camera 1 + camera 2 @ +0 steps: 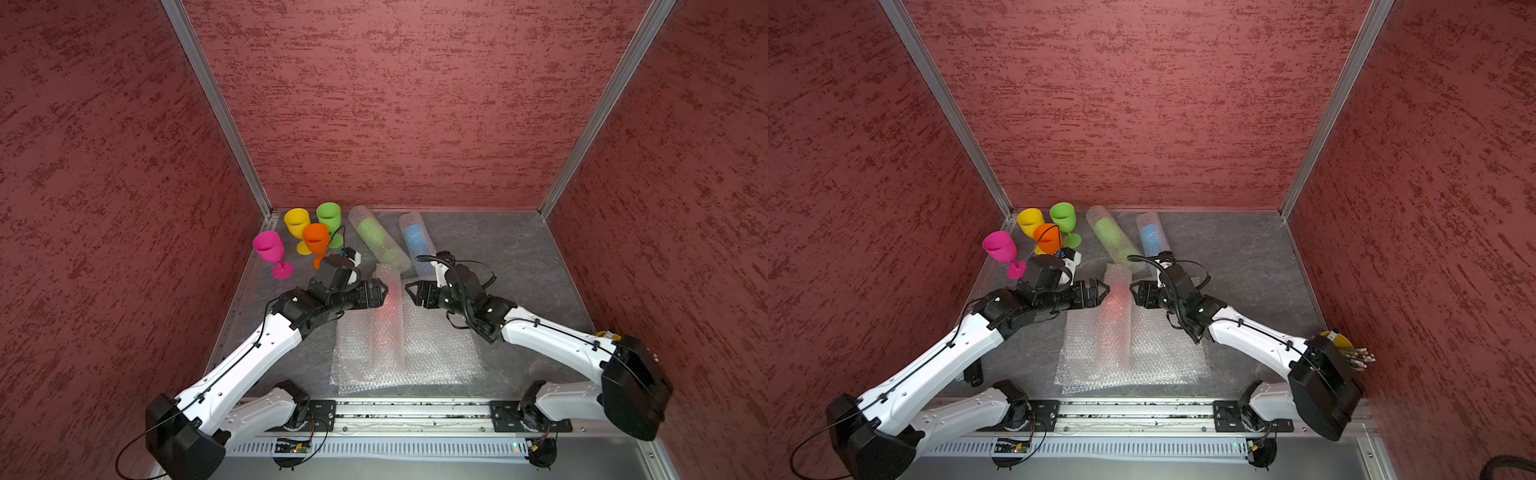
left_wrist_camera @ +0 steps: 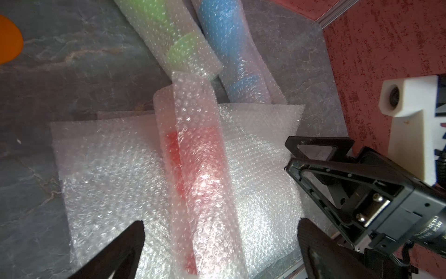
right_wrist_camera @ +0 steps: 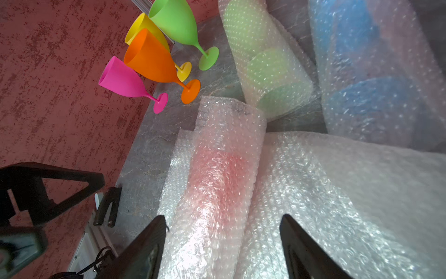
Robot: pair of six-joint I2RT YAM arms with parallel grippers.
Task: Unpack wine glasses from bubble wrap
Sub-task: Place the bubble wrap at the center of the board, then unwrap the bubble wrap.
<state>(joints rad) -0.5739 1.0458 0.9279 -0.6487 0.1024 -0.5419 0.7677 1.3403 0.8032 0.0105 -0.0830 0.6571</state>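
Bubble wrap roll with the red goblet inside lies in the middle of the frame in both top views. It rests on flat bubble wrap sheets on the table. Its long side runs up and down the frame.

My left pincer comes at it from the left and my right pincer from the right. Both point across the roll near its upper end and face each other, with the roll between them. The left one looks a tiny bit nearer. Its tips seem to sit over the roll's edge, but I cannot tell if they touch. Both pincers are spread apart and hold nothing.

I think the next move is to pinch the loose wrap edge and pull it sideways, across the long side, so the roll unrolls.

Higher up in the frame lie a wrapped green goblet and a wrapped blue goblet. The pink goblet, yellow goblet, bare green goblet and orange goblet stand unwrapped at the upper left of the table.

I see no labels on the goblets or wrap. The right pincer's motor has tiny white print; I can read only "DC 24V".
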